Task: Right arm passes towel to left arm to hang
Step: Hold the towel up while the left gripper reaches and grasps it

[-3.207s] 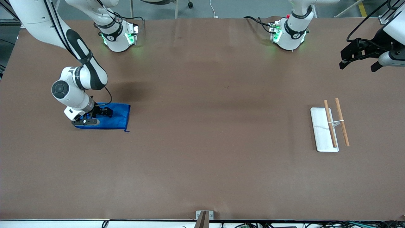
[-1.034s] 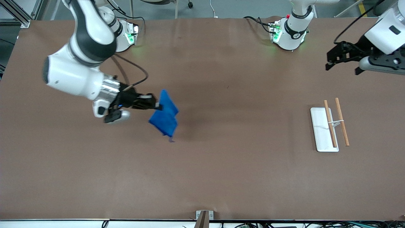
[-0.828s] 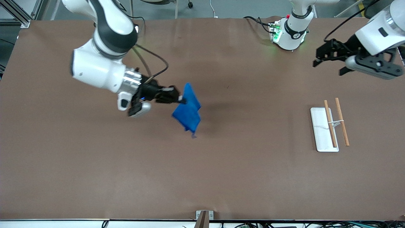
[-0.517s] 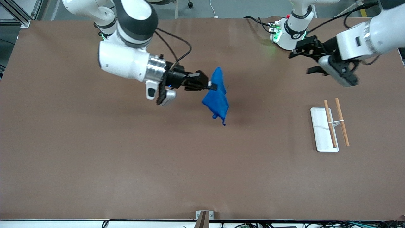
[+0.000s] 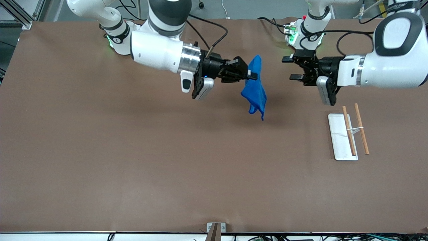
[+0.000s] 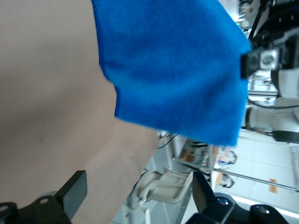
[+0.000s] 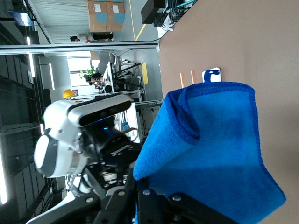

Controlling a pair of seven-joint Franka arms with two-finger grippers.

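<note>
The towel [image 5: 255, 91] is a small bright blue cloth hanging in the air over the middle of the table. My right gripper [image 5: 252, 74] is shut on its upper edge, and the cloth droops below the fingers. My left gripper [image 5: 289, 68] is level with it, open, pointing at the towel with a short gap between them. In the left wrist view the towel [image 6: 173, 70] hangs ahead of the open left gripper [image 6: 138, 198], untouched. In the right wrist view the towel [image 7: 215, 154] is folded over the right gripper [image 7: 147, 205], and the left arm's hand [image 7: 105, 144] faces it.
A white base plate [image 5: 338, 139] carrying two wooden rods [image 5: 348, 130] stands toward the left arm's end of the table, nearer the front camera than the grippers. It also shows small in the right wrist view as the plate [image 7: 211, 74]. Brown tabletop [image 5: 167, 150] lies below both arms.
The right arm has lifted the towel off the table at its own end and carried it toward the middle. The left arm has swung in from the table's edge to face it, fingers still open.
</note>
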